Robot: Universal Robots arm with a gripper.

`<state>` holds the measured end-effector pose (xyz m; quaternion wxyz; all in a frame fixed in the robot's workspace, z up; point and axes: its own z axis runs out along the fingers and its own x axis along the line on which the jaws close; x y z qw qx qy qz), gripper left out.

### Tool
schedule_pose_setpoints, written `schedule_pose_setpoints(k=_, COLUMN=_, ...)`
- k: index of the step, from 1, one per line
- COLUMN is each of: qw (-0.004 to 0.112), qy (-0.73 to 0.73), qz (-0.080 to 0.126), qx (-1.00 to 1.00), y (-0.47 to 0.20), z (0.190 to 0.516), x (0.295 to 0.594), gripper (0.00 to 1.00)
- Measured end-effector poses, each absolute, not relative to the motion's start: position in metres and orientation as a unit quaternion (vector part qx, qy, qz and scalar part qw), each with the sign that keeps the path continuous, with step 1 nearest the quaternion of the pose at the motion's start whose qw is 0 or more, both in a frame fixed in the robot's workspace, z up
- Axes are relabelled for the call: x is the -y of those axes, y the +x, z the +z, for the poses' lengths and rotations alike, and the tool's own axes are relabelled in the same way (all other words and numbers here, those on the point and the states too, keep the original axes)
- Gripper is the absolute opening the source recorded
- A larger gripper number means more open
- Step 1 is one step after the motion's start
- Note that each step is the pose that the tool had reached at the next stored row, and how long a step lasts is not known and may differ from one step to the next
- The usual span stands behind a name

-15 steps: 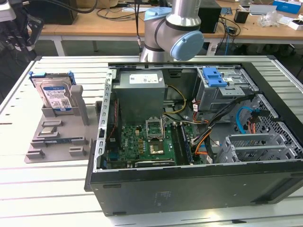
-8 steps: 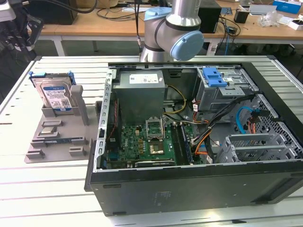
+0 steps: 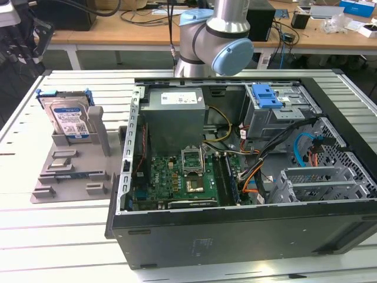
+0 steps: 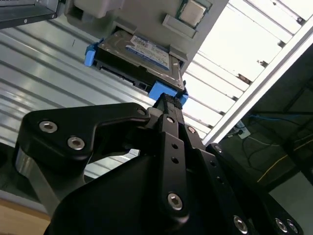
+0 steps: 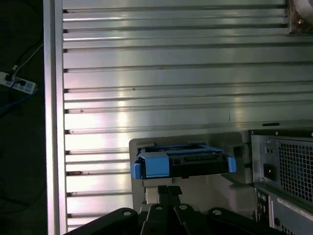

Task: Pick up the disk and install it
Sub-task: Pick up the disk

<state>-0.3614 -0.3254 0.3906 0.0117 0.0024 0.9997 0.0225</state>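
Observation:
The disk [image 3: 69, 119] is a silver-grey hard drive with a white-and-blue label and blue side rails. It stands upright in a grey holder [image 3: 76, 171] on the exterior view's left, beside the open computer case [image 3: 235, 236]. In both wrist views the disk [image 4: 142, 54] [image 5: 183, 161] lies a short way beyond my black gripper [image 4: 168, 100] [image 5: 165, 192]. The fingers stand together, shut on nothing, and do not touch the disk. My arm [image 3: 218, 35] rises behind the case.
Inside the case are a large grey power-supply box [image 3: 175, 118], a green board [image 3: 188, 177], loose cables and a drive cage with a blue bracket [image 3: 266, 95]. The slatted metal table [image 3: 53, 236] carries everything. A cluttered desk [image 3: 147, 29] stands behind.

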Motion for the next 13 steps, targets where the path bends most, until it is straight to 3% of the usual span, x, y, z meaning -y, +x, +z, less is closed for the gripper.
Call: schedule_pose_setpoints(k=13, qw=0.009, qy=-0.133, qz=0.024, qx=-0.991, y=-0.3613, z=0.3905, x=0.3255, gripper=0.11)
